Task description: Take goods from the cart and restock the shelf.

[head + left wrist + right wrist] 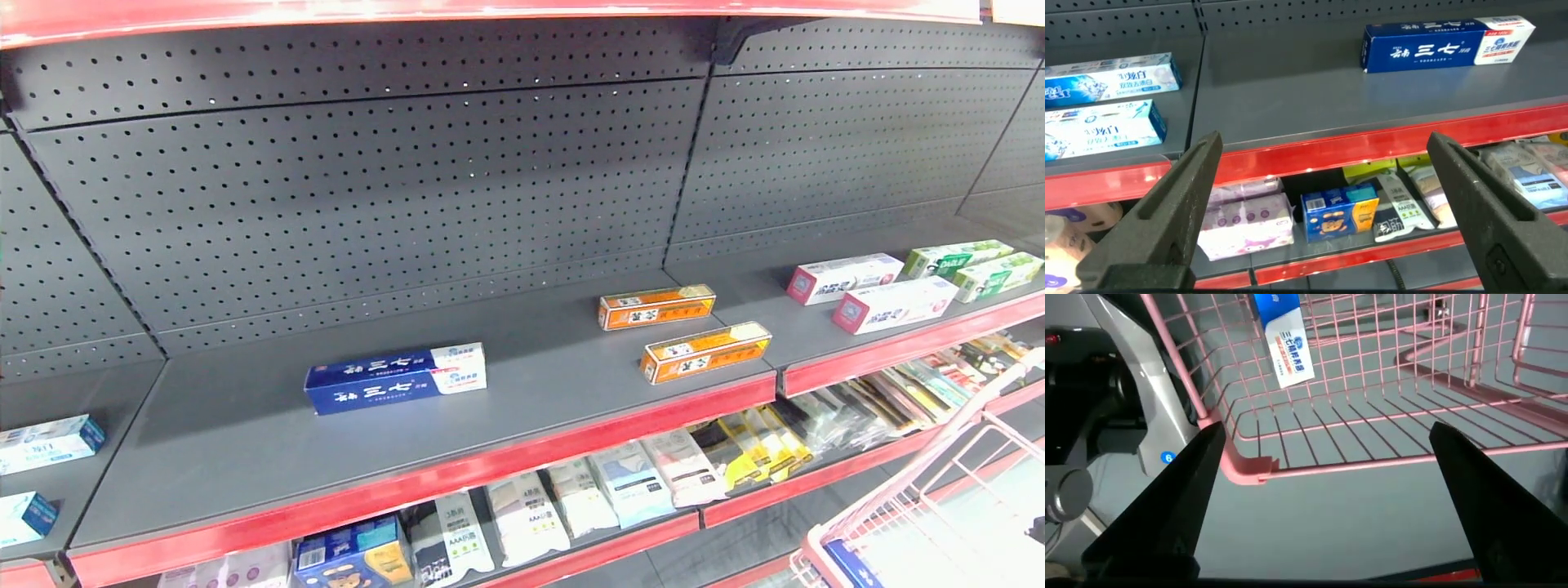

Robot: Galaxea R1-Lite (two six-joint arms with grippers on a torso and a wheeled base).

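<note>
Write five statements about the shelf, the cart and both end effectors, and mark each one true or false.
1. One dark blue box lies on the shelf. True.
2. The orange boxes number three. False: there are two.
3. The left end effector grips a box. False: it is open and empty.
4. The pink cart holds a blue-and-white box. True.
5. The right end effector is shut. False: it is open.
</note>
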